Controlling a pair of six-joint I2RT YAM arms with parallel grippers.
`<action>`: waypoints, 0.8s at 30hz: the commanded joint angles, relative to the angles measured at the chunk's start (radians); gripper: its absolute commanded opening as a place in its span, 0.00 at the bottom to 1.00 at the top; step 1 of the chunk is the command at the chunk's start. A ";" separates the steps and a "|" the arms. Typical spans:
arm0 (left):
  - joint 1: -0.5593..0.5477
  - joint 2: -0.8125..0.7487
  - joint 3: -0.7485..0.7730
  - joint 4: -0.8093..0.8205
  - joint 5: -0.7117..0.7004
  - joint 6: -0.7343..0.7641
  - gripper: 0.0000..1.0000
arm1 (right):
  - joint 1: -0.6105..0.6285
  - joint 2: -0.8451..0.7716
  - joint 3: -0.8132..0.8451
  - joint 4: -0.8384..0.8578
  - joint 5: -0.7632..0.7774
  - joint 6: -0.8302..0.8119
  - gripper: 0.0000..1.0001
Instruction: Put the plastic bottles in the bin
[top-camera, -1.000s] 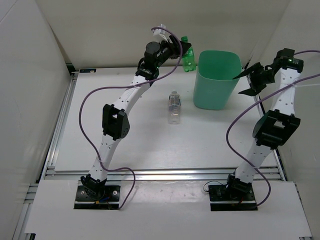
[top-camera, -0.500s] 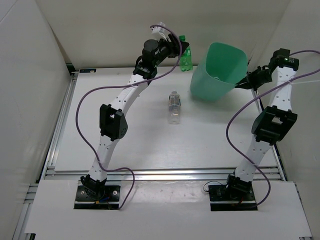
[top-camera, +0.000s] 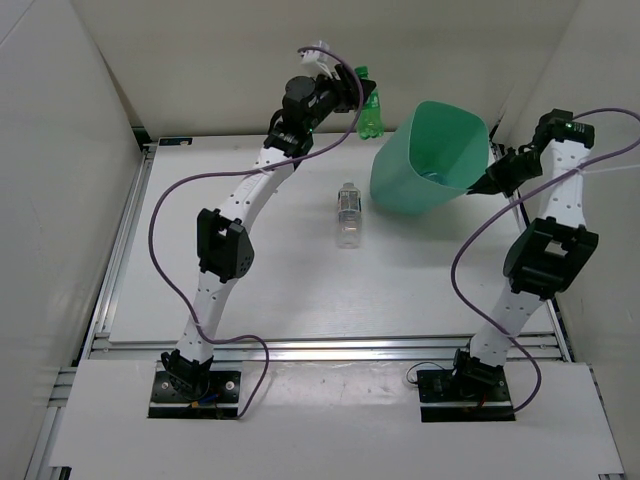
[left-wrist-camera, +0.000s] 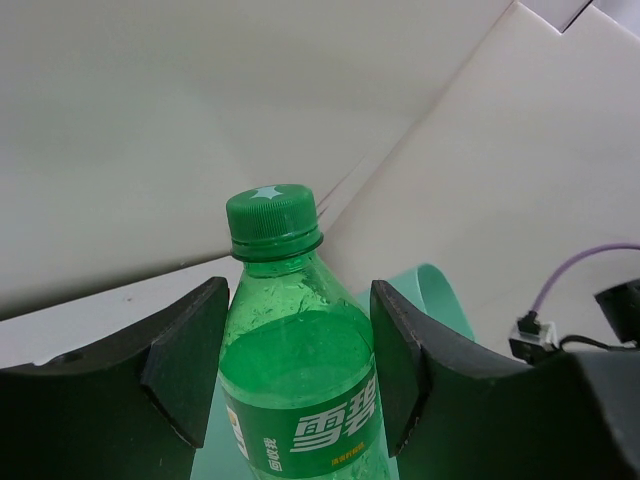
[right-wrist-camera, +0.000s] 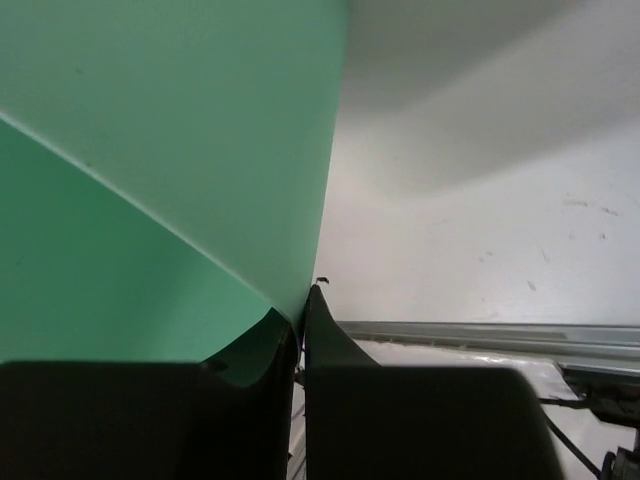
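Right gripper pinching bin rim, tipping it further toward 3 o'clock than second ago. Left gripper clamping green bottle at 12 o'clock, near mouth; drop probably getting easier. Clear bottle lying mid-desk.

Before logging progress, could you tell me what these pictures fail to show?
Contents of the bin, top view: mostly hidden by its tilted wall.
Base of the green bottle: cut off by the left wrist view's lower edge.
Label on the lying clear bottle, top view: too small.
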 joint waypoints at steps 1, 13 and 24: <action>0.001 -0.138 -0.004 0.001 -0.021 0.014 0.11 | 0.000 -0.173 -0.046 -0.101 -0.058 -0.046 0.00; 0.001 -0.185 -0.014 0.001 -0.012 0.005 0.11 | -0.034 -0.371 -0.214 -0.101 -0.003 -0.086 0.00; 0.001 -0.227 -0.056 0.001 -0.003 -0.015 0.11 | -0.043 -0.457 -0.388 -0.101 0.042 -0.124 0.02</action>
